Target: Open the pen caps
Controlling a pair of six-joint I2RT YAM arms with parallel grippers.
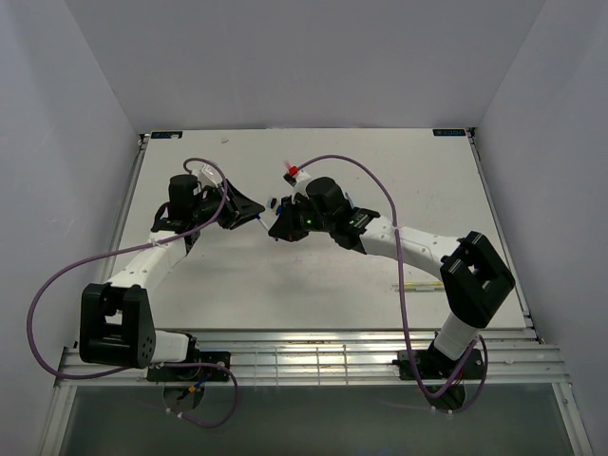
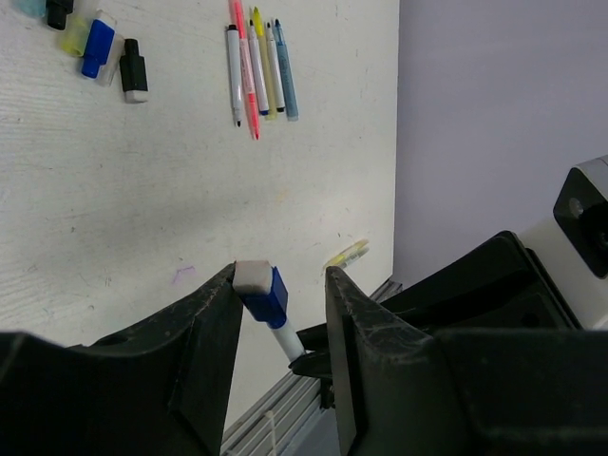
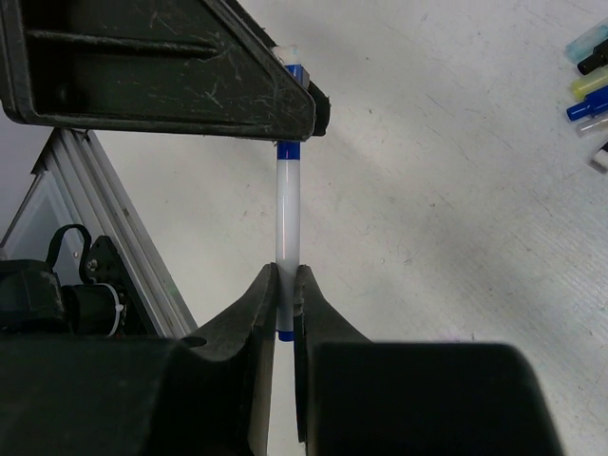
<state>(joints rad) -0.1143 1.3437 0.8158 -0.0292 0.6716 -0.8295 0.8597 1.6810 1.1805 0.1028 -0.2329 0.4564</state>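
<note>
Two arms leaned together above the tabletop [image 1: 285,285]. The right gripper [image 3: 287,277] clamped a white pen [image 3: 287,204], its gripped end showing; the left gripper [image 2: 280,277] stood part-open around the blue pen cap [image 2: 269,294], seemingly touching one finger.

The thin plastic pen [image 3: 287,204] has a white barrel with blue bands. Its stubby plastic cap [image 2: 263,290] is blue, tipped white

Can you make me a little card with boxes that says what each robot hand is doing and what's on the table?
right gripper: shut on the white pen
left gripper: open jaws around the pen's blue cap, gap on one side
table: row of pens, loose caps lying apart
</note>
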